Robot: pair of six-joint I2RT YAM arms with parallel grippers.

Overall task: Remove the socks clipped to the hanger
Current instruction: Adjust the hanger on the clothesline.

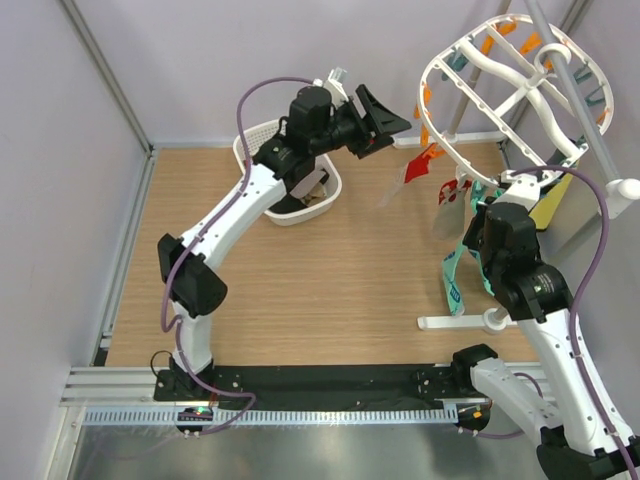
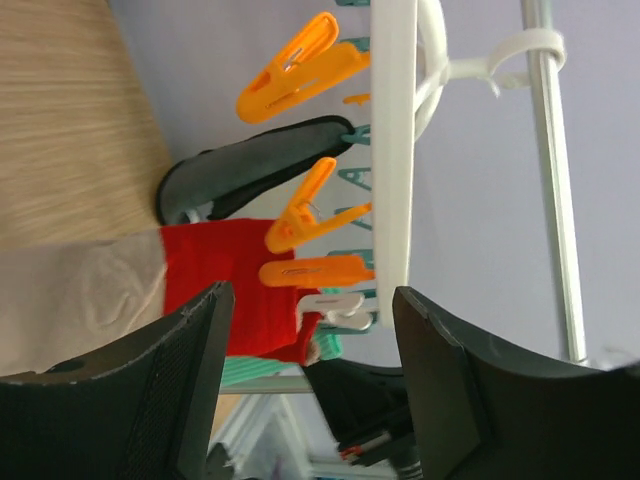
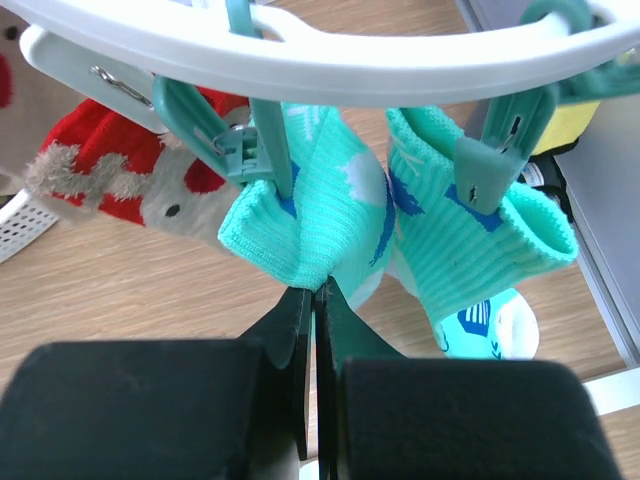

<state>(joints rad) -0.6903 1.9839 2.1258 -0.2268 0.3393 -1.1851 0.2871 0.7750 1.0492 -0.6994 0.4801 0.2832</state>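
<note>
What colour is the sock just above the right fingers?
The sock is teal with blue-white marks; clearest in right wrist view.

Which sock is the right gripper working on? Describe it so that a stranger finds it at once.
Under the white hanger rim, two teal socks hang on teal pegs beside a red sock. It is the left teal sock, next to the red one. Unlike the right teal sock, its lower edge is pinched in the shut right gripper.
</note>
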